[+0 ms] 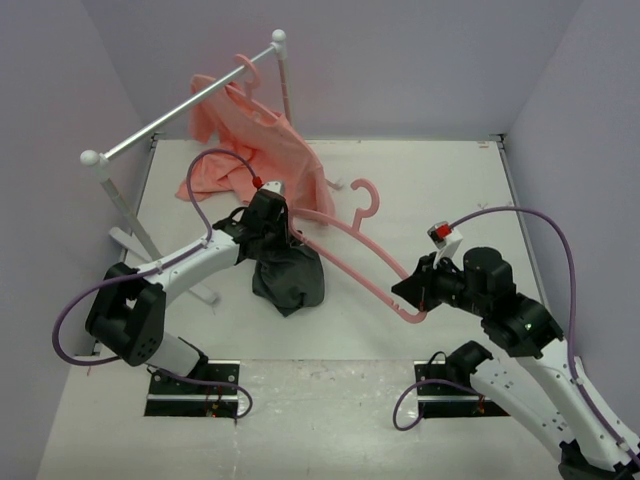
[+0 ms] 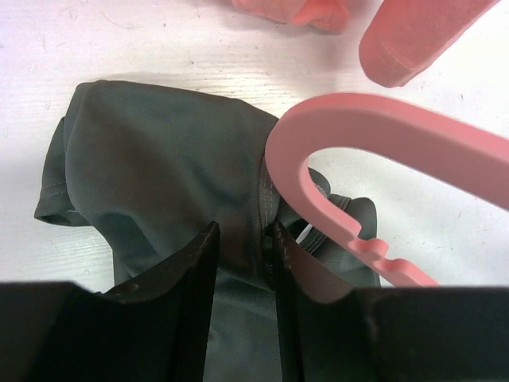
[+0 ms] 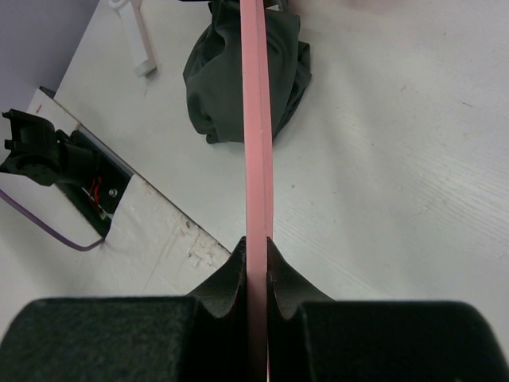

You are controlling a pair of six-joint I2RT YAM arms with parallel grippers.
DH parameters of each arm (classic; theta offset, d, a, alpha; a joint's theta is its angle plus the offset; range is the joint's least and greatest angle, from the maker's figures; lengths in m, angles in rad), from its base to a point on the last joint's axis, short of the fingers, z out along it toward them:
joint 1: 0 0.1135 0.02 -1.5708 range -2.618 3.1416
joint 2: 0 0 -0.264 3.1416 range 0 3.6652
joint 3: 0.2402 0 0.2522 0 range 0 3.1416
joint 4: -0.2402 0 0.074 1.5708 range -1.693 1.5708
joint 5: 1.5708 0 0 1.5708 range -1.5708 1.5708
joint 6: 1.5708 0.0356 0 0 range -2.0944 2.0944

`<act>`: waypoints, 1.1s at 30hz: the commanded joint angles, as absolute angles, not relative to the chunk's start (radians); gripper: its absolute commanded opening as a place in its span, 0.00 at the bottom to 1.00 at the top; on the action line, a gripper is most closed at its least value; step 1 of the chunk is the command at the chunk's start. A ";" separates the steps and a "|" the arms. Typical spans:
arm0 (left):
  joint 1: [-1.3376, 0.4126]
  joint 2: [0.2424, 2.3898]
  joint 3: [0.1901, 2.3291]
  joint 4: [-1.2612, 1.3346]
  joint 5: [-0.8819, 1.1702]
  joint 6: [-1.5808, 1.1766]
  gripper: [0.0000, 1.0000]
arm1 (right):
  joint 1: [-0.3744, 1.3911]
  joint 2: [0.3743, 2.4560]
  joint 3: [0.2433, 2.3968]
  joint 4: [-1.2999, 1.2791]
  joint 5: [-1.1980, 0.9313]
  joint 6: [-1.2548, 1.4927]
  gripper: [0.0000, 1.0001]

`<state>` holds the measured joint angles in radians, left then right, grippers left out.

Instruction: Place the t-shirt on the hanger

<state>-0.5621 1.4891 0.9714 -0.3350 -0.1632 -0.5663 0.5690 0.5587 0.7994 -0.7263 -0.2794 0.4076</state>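
The dark grey t-shirt [image 1: 288,278] [image 2: 151,159] [image 3: 227,72] lies bunched on the table. My left gripper [image 1: 276,238] [image 2: 242,232] points down onto it. Its jaws stand a little apart, with the cloth by the neck seam between them. The salmon-pink hanger [image 1: 352,266] [image 2: 398,131] [image 3: 256,119] stretches from the shirt to my right gripper [image 1: 414,296] [image 3: 256,243], which is shut on its right end. The hanger's rounded left end sits at the shirt's neck opening, just right of my left fingers. Its hook [image 1: 366,194] points to the back.
A white clothes rack [image 1: 180,112] stands at the back left, its foot [image 1: 130,240] beside my left arm. A salmon-pink garment [image 1: 252,145] [image 2: 296,11] hangs from it on another pink hanger [image 1: 246,68] and trails onto the table.
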 commanded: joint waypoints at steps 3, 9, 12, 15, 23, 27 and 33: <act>-0.558 1.491 0.996 -0.288 -0.184 -0.560 0.15 | 0.571 0.548 0.814 -0.732 -0.270 0.406 0.00; -0.558 1.505 1.014 -0.284 -0.169 -0.543 0.00 | 0.572 0.546 0.824 -0.746 -0.275 0.411 0.00; -0.556 1.506 1.027 -0.293 -0.187 -0.548 0.00 | 0.572 0.552 0.831 -0.755 -0.326 0.404 0.00; -0.557 1.497 1.048 -0.316 -0.221 -0.561 0.00 | 0.571 0.550 0.838 -0.761 -0.372 0.394 0.00; -0.555 1.403 1.055 -0.316 -0.192 -0.588 0.00 | 0.572 0.564 0.820 -0.743 -0.447 0.392 0.00; -0.558 1.344 1.025 -0.306 -0.150 -0.596 0.00 | 0.572 0.583 0.801 -0.679 -0.439 0.419 0.00; -0.558 1.231 0.989 -0.290 -0.072 -0.600 0.00 | 0.572 0.647 0.774 -0.522 -0.427 0.495 0.00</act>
<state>-0.5621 1.3081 1.0071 -0.3315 -0.1323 -0.5748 0.5690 0.6135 0.7907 -0.6836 -0.4020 0.4386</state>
